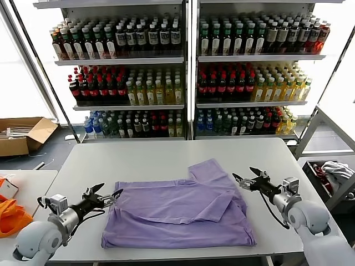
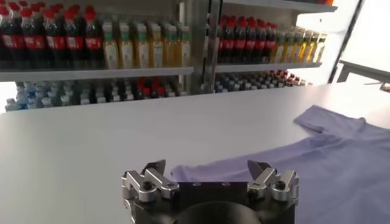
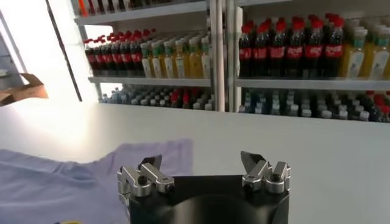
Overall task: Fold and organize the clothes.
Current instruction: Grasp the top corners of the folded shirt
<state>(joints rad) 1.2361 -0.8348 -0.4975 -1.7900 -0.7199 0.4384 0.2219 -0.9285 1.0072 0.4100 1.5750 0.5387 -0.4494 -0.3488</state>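
The clothes are one lavender T-shirt (image 1: 177, 213), lying partly folded on the white table (image 1: 144, 158), with a sleeve pointing to the far right. My left gripper (image 1: 109, 191) hovers open at the shirt's left edge and holds nothing. On the other side, my right gripper (image 1: 244, 173) stands open just off the shirt's right edge, also empty. In the left wrist view the left gripper (image 2: 206, 165) has its jaws spread wide, with the shirt (image 2: 329, 152) ahead of them. The right wrist view shows the right gripper (image 3: 201, 158) spread wide too, the shirt (image 3: 73, 176) off to one side.
Shelves of bottled drinks (image 1: 183, 72) stand behind the table. A cardboard box (image 1: 22, 136) sits on the floor at the far left. Orange fabric (image 1: 11, 216) lies on a side table at the left. A bin with white cloth (image 1: 333, 172) stands at the right.
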